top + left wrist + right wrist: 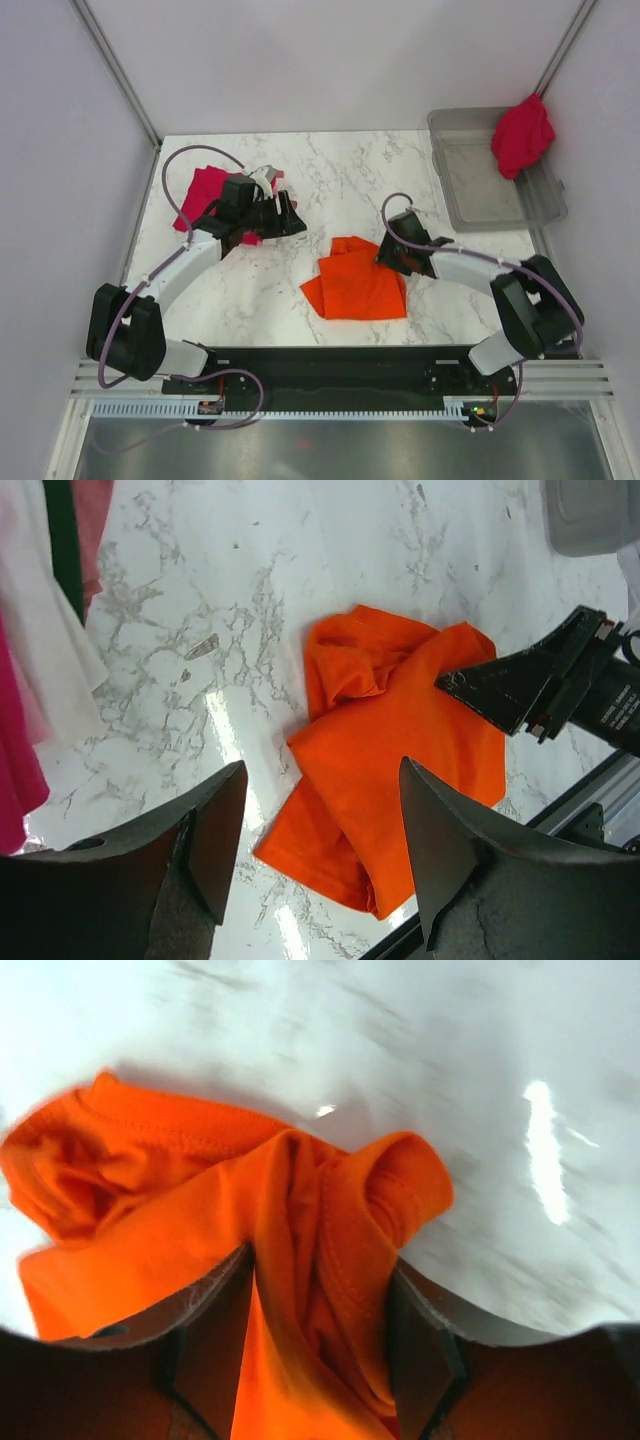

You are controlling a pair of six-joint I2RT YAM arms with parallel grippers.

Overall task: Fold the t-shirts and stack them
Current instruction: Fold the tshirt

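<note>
Open around a fold of the orange t-shirt (355, 282), the right pincer (386, 256) sat low at the shirt's right edge. Its fingers (205, 1335) were partly open, with a thick bunch of orange cloth between them. The shirt lay in the middle of the desk (340, 175), just in front of the two arms.

The left pincer (322, 775) was partly open and held nothing. It hung over the left side of the desk, near a pile of crimson t-shirts (203, 192).

It looked like the folding of the orange shirt was under way but not done. The shirt lay mostly flat, with one edge rolled over and deep creases near the collar. The next move, I think, called for pinching the edge and pulling it out so the cloth lies flat. The open left pincer would likely need to come over and hold the other side, or the shirt might just slide along.

The shirt was soft and floppy, with a stitched hem showing. The desk was hard, shiny and white, with grey marble lines, so cloth could slip on it.

A clear grey bin (480, 200) stood at the far right corner. One more crimson t-shirt (522, 135) hung over its far rim.
</note>
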